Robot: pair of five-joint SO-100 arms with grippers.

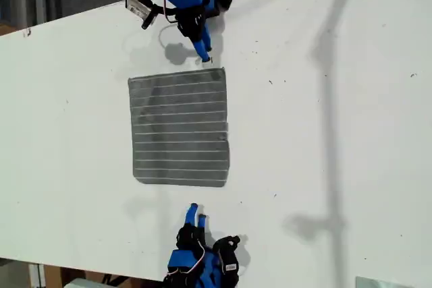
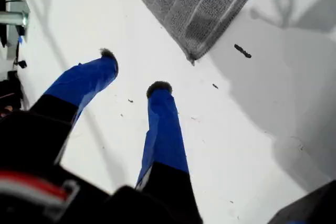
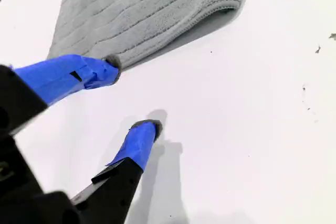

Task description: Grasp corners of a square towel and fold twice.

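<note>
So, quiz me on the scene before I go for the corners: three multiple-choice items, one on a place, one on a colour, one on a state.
1. In the exterior view the towel lies:
A. between first pincer and second pincer
B. at the view's right edge
C. draped over an arm

2. The towel's stripes are:
A. red
B. white
C. black

3. The two pincers are:
A. both shut on the towel
B. both shut, empty
C. both open, empty

Key:
1 A: one pincer sits past each of two opposite towel edges.
2 B: thin white lines cross the grey cloth.
3 C: both wrist views show the fingers spread with nothing between them.
</note>
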